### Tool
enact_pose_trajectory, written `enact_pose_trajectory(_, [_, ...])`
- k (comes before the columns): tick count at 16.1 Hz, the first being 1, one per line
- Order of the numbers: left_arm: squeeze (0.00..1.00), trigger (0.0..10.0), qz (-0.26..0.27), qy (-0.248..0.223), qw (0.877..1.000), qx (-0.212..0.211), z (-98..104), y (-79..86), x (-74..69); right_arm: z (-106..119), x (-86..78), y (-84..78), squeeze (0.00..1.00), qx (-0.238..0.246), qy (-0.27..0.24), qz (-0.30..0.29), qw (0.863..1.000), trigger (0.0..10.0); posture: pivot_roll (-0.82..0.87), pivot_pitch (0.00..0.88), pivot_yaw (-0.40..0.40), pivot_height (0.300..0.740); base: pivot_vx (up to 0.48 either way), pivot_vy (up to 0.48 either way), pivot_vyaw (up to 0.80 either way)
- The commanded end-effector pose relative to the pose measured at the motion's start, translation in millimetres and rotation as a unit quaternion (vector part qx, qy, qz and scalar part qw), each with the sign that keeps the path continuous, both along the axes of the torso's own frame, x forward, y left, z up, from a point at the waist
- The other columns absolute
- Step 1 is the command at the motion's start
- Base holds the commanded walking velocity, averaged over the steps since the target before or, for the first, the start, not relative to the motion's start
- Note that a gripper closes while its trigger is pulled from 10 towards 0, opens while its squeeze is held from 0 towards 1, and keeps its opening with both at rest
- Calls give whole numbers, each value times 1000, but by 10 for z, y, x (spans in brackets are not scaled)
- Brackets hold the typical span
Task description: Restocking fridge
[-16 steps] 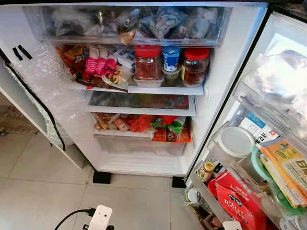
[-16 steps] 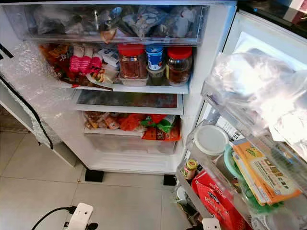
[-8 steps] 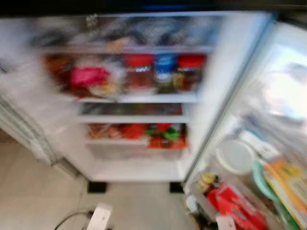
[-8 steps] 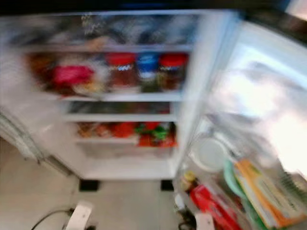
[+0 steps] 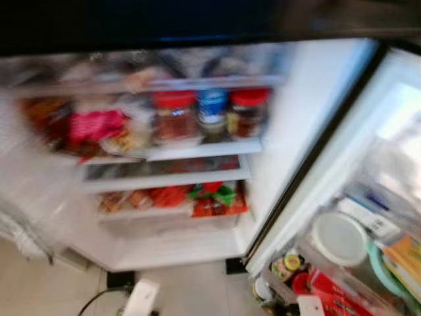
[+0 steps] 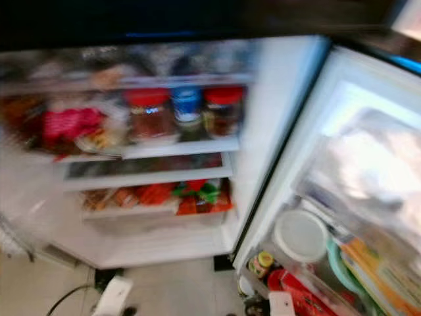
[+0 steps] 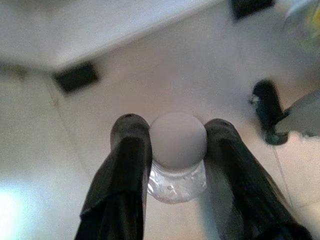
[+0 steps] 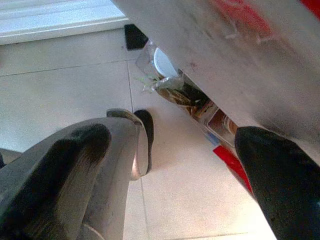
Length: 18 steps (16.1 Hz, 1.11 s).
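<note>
My left gripper (image 7: 175, 126) is shut on a small clear bottle (image 7: 177, 172) with a pale round cap, held low over the tiled floor. The fridge (image 5: 289, 118) stands open before me, blurred. On its middle shelf (image 5: 197, 150) stand two red-lidded jars (image 5: 174, 117) with a blue-lidded jar (image 5: 212, 108) between them, beside pink and orange packets (image 5: 92, 126). A lower shelf holds red and green packets (image 5: 210, 196). My right gripper (image 8: 167, 137) hangs open near the floor, under the door's bottom edge, with nothing between its fingers.
The open fridge door (image 5: 368, 151) swings out on the right. Its bins hold a white-lidded tub (image 5: 339, 238), a red carton (image 5: 339, 289) and small jars (image 5: 286, 263). Bubble wrap (image 5: 26, 197) covers the fridge's left wall. A black cable (image 5: 99, 297) trails over the floor tiles.
The whole picture has shifted and blurred, so the camera has moved; the fridge's dark top edge now shows. Nothing in the fridge has visibly moved.
</note>
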<state>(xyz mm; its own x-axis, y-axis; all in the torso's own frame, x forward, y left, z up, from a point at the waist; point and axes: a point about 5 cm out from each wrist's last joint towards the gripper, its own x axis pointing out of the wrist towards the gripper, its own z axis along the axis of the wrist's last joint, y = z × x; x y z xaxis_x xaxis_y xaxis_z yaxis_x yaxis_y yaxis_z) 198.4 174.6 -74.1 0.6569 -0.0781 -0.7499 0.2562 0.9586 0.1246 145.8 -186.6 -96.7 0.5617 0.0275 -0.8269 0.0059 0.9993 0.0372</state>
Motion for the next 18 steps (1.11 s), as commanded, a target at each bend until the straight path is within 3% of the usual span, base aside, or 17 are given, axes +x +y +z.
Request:
enact_pose_trajectory(1, [0,10000,17,28,999,7,-80,124,-175,-68,-225,-161,0,-36,47,3,998,10000,-20,174,-24,740,274,0,0])
enact_pose_trajectory(13, [0,10000,5,6,1000,17,-18,110,-52,-65,-210,-142,0,-38,44,20,998,10000,-20,172,-15,740,0,0,0])
enact_pose_trajectory(18, [0,10000,4,5,1000,20,-16,108,-48,-69,-218,-138,0,-32,47,13,998,10000,-16,170,-16,740,0,0,556])
